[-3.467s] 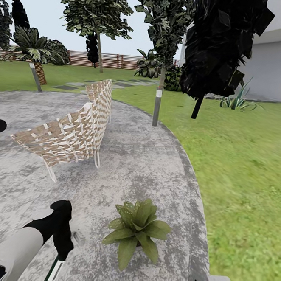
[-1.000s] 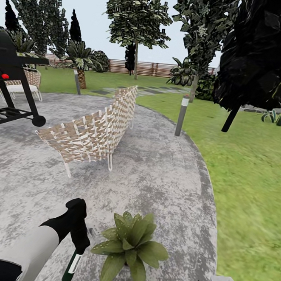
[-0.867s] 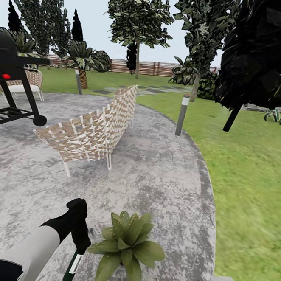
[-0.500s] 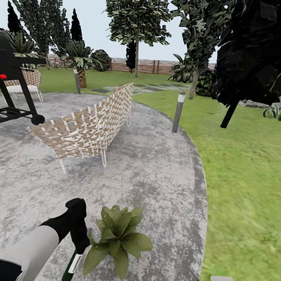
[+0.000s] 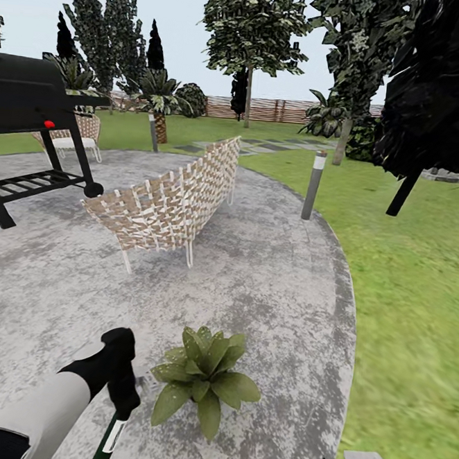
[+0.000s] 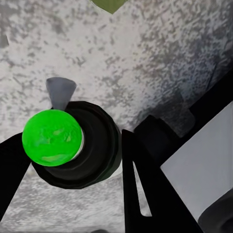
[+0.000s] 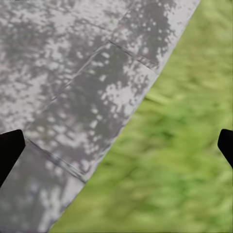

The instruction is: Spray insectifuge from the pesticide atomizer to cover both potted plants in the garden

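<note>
Left claw (image 5: 111,424) grips the atomizer (image 6: 73,143) beside the potted plant (image 5: 205,377).

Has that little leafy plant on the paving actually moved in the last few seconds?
No. The potted plant sits at the same spot on the patio, equally near its curved edge by the lawn. The camera turned, shifting the whole picture.

The round grey patio (image 5: 267,274) carries a potted plant (image 5: 204,379) near its grass-side edge. Beyond the plant stands a woven chair (image 5: 169,207), and past that chair, a black grill (image 5: 29,128) on wheels. A second woven chair (image 5: 74,136) sits behind the grill. A grey lamp post (image 5: 313,184) stands at the patio's rim, beside the lawn (image 5: 419,288).
</note>
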Controlling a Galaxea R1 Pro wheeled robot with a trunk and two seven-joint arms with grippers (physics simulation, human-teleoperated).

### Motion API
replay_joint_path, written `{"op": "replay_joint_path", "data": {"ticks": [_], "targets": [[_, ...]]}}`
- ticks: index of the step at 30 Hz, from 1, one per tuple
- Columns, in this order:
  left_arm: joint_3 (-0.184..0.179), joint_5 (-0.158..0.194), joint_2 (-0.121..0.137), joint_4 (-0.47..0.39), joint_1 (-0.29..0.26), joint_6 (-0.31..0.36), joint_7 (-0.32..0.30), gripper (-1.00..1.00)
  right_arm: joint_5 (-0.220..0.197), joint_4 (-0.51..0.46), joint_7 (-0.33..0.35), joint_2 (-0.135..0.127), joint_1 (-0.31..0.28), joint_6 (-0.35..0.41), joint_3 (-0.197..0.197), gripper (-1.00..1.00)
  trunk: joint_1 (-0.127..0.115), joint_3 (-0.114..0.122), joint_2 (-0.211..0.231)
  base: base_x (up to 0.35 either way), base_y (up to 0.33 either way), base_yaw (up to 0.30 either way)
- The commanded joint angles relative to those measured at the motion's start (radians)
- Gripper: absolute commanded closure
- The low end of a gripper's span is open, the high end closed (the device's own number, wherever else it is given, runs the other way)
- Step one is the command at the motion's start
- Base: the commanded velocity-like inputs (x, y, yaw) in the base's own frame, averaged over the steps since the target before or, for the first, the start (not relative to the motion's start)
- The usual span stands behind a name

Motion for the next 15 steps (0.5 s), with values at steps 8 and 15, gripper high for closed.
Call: {"op": "replay_joint_path", "data": {"ticks": [8,15], "targets": [[-0.002,0.010,-0.013,-0.002,0.000,0.087,0.099,1.00,0.012,0.002,-0.006,-0.002,0.000,-0.002,-0.005,-1.00,0.000,-0.001,0.000,0.000,0.000,0.006],[-0.004,0.004,-0.005,-0.009,0.078,0.090,0.163,1.00,0.012,0.005,-0.006,0.002,0.000,-0.003,-0.004,-1.00,0.000,-0.001,0.000,0.000,0.000,0.000]]}}
